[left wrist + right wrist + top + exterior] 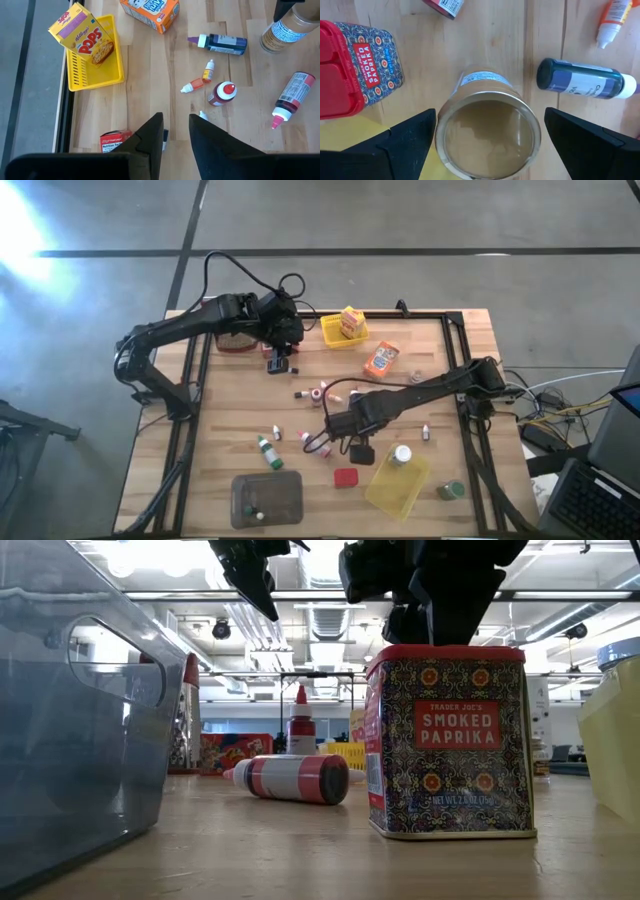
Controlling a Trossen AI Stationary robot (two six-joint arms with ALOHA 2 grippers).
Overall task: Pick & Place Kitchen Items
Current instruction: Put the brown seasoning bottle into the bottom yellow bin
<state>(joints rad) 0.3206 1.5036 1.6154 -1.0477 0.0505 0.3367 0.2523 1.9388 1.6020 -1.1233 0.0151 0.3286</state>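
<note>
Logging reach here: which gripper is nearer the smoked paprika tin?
Right. The right gripper hovers open just above the brown jar near the smoked paprika tin; the left gripper is across the table by the yellow basket.

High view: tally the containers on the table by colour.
Yellow baskets: 2
Grey tray: 1
Total: 3
</note>
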